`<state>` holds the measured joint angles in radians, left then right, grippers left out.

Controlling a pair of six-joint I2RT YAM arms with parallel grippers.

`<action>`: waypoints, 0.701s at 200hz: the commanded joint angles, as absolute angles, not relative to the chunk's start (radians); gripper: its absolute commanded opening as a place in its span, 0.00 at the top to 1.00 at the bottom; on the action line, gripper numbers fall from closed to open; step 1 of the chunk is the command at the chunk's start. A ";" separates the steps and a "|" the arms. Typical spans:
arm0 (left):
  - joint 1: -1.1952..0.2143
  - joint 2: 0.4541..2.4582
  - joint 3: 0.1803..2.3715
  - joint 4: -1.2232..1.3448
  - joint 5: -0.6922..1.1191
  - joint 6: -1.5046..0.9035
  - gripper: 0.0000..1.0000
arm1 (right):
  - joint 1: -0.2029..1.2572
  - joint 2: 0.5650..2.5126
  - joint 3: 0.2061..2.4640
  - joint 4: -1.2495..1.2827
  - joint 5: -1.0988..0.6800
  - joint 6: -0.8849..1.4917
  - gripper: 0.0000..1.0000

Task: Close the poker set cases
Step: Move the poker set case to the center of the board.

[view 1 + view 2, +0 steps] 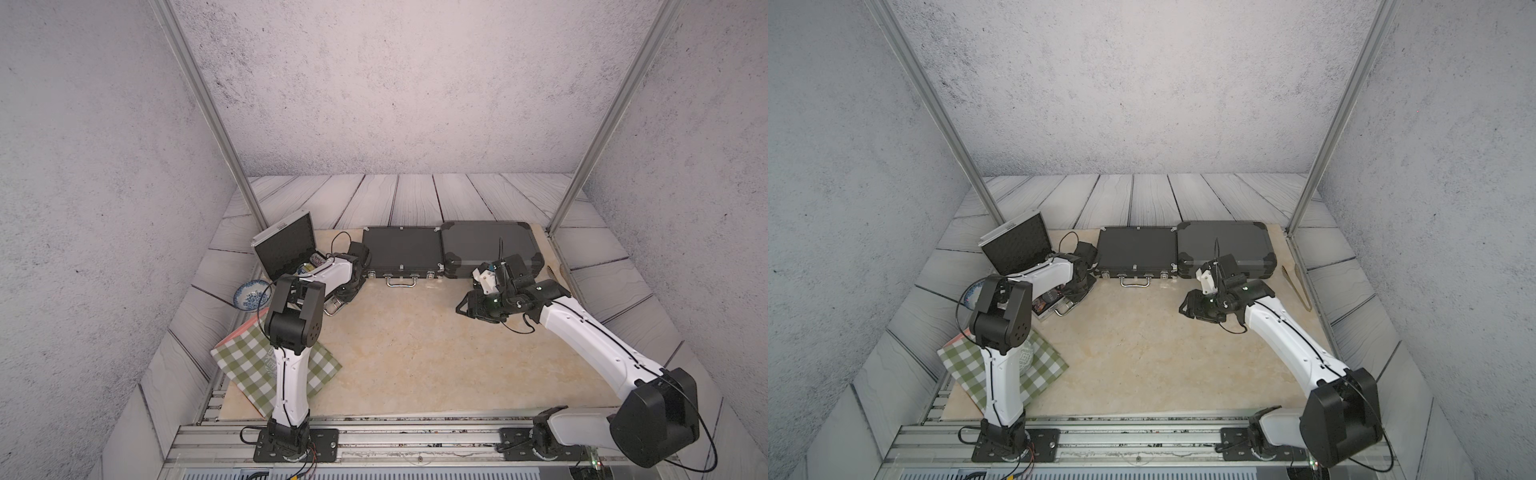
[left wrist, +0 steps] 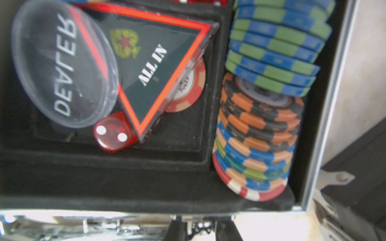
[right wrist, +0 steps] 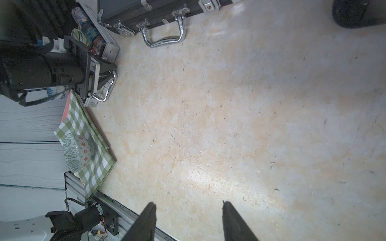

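open case [image 3: 109, 49] far left, lid [image 1: 1013, 249] up; middle case [image 1: 401, 249] and right case [image 1: 486, 245] look shut. left gripper [image 3: 104, 73] narrow, astride the near-rim fitting [image 2: 198, 226]; pinching or not, cannot tell. right gripper [image 3: 188, 221] spread, empty. best: lift left arm [image 1: 332, 270] off the tray [image 2: 177, 146], tip lid from behind; heaped chips [image 2: 261, 135] may foul it.

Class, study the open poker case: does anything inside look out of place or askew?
Yes. In the open case, the ALL IN plaque lies tilted, propped on a red chip with one edge under the dealer button. A red die sits loose at its tip. The chip row slumps unevenly.
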<state>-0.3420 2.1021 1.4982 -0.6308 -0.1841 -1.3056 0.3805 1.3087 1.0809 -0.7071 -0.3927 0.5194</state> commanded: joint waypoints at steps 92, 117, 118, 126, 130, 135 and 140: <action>-0.595 1.981 1.314 -0.672 -0.144 -1.536 0.80 | 0.384 1.214 1.083 -0.763 -0.376 0.511 0.47; -0.651 1.976 1.324 -0.698 -0.151 -1.580 0.79 | 0.383 1.194 1.081 -0.768 -0.376 0.518 0.47; -0.654 1.976 1.324 -0.698 -0.151 -1.583 0.79 | 0.383 1.193 1.080 -0.769 -0.375 0.518 0.47; -0.673 1.973 1.322 -0.702 -0.149 -1.602 0.78 | 0.383 1.187 1.081 -0.774 -0.372 0.518 0.47; -0.683 1.972 1.322 -0.704 -0.149 -1.609 0.78 | 0.384 1.184 1.083 -0.777 -0.370 0.517 0.47; -0.694 1.970 1.321 -0.702 -0.147 -1.616 0.78 | 0.384 1.181 1.084 -0.783 -0.368 0.516 0.47; -0.707 1.967 1.321 -0.703 -0.145 -1.622 0.78 | 0.384 1.178 1.086 -0.789 -0.366 0.515 0.47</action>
